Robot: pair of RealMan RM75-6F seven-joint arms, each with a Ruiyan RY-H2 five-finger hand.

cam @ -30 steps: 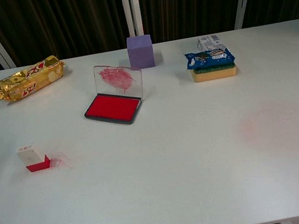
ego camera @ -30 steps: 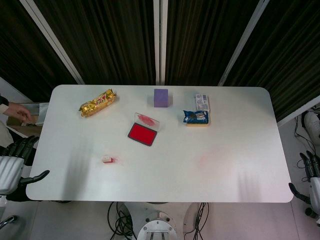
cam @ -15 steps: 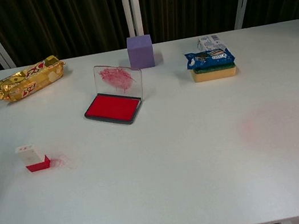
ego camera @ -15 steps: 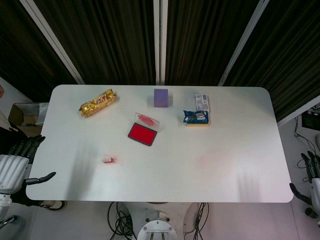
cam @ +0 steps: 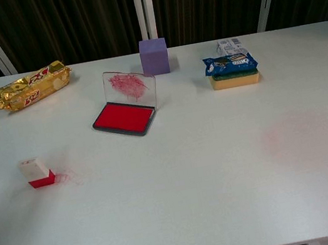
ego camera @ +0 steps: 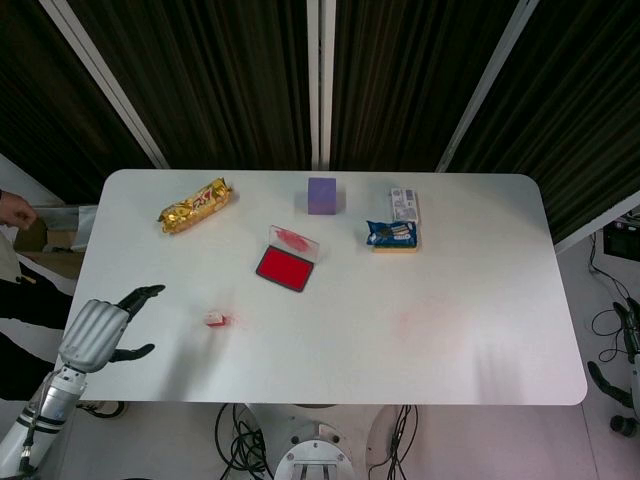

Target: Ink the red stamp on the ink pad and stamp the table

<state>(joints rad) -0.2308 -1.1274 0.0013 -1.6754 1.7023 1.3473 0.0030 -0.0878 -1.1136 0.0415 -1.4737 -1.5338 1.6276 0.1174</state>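
you are working in what looks like a robotics lab or test room: a white rounded table (ego camera: 480, 330) stands before dark pleated curtains (ego camera: 220, 80) hung between pale metal uprights (ego camera: 318, 80). beneath its near edge, loose cables (ego camera: 240, 445) trail over a light floor around a round robot base (ego camera: 318, 460). a cardboard box (ego camera: 55, 250) sits off the table's left end, where a person's hand (ego camera: 15, 210) reaches in from the frame edge.

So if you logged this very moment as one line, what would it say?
left hand: open, over table edge, near stamp | right hand: off table | ink pad: lid open | stamp: untouched
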